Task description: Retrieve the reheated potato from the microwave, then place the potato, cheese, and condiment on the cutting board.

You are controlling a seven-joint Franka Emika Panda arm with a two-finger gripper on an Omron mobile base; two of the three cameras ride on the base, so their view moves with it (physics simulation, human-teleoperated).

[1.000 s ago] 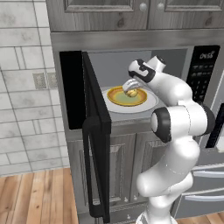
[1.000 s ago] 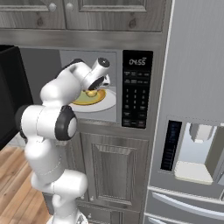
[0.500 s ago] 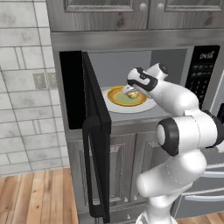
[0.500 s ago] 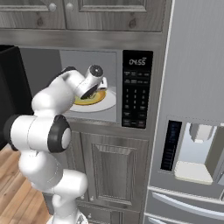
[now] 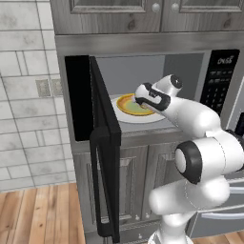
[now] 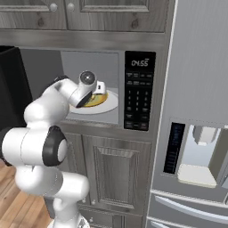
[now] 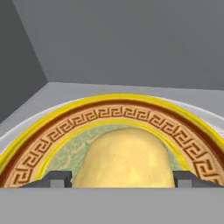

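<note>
The microwave (image 5: pixel 220 81) stands with its black door (image 5: pixel 102 138) swung wide to the left. Inside, a green-centred plate with a yellow and brown patterned rim (image 7: pixel 131 109) holds the pale-yellow potato (image 7: pixel 124 159). My gripper (image 7: pixel 122 180) is reached into the cavity, open, with one dark fingertip (image 7: pixel 57 178) on each side of the potato and a narrow gap to it on both sides. From the base, the hand (image 5: pixel 148 99) hangs low over the plate (image 5: pixel 125 114), and its white wrist (image 6: pixel 89 87) covers the potato. The cheese, condiment and cutting board are out of view.
The open door juts out at chest height left of the arm. Grey cavity walls (image 7: pixel 131 43) close in around the hand. A steel fridge with a dispenser (image 6: pixel 196 151) stands right of the button panel (image 6: pixel 139 91). Cabinets (image 6: pixel 111 169) lie below, a tiled wall (image 5: pixel 28 105) at left.
The hand has pushed down and back a little toward the microwave's opening, coming level with the potato on the plate. The jaws have kept the same width.
</note>
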